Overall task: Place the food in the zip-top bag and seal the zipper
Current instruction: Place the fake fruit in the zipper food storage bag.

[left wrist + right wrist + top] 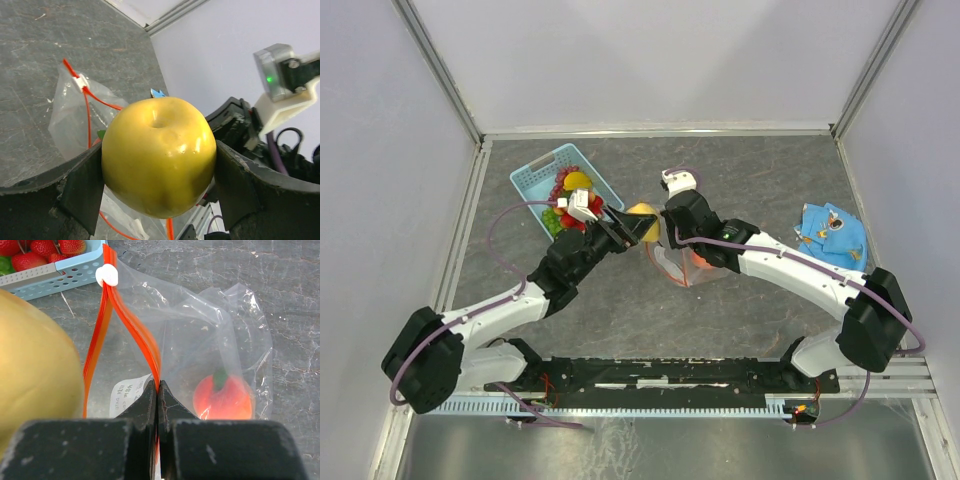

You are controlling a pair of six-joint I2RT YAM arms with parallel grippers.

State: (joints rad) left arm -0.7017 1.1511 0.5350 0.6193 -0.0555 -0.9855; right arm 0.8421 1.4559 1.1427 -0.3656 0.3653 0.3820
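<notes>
Grey table (770, 170): left fingers (82, 190) clamp a yellow fruit (159, 155), right fingers (145, 407) pinch the zipper (99, 335), basket (50, 277) nearby.

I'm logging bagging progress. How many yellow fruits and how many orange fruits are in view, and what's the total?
Yellow fruits: 2, the held fruit in the left tool and the basket fruit in the blue basket
Orange fruits: 1, the peach in the bag
Total: 3
</notes>
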